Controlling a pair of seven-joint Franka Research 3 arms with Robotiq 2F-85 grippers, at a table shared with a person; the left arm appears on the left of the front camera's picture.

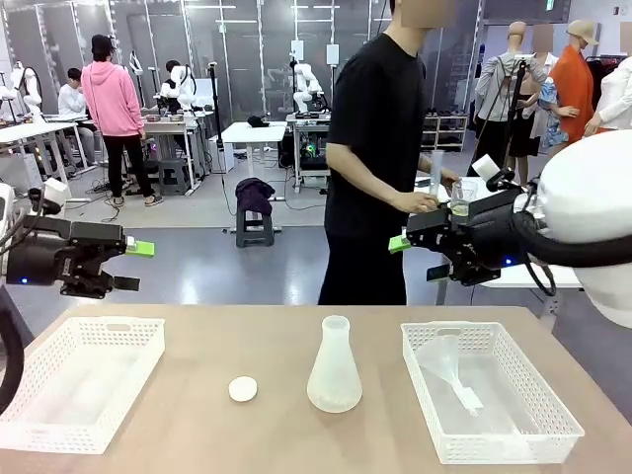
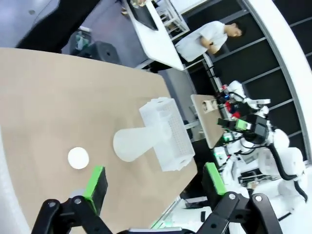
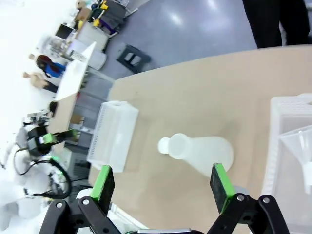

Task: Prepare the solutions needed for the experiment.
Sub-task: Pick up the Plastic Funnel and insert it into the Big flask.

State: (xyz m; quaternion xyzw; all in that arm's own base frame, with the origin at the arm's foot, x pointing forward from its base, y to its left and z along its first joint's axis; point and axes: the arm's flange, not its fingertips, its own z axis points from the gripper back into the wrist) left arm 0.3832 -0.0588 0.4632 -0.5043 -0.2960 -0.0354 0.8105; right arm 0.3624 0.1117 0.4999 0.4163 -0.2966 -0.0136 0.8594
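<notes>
visibly, left fingers [image 2: 96, 183] and right fingers [image 3: 103, 183] gape; frosted flask [image 1: 334, 367] stands upright.

Front camera looks across the desk [image 1: 247, 434] at the person [image 1: 375, 148]; left gripper [image 2: 155, 178] and right gripper [image 3: 161, 181] cameras view desk and flask [image 1: 334, 370] obliquely from height.

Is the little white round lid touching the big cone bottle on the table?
Apart. In the front view, a strip of bare tabletop shows between the lid and the flask.

Frosted flask [image 1: 334, 365] upright mid-table, white cap [image 1: 243, 388] beside it, funnel [image 1: 444, 360] in right basket [image 1: 513, 449]
</notes>
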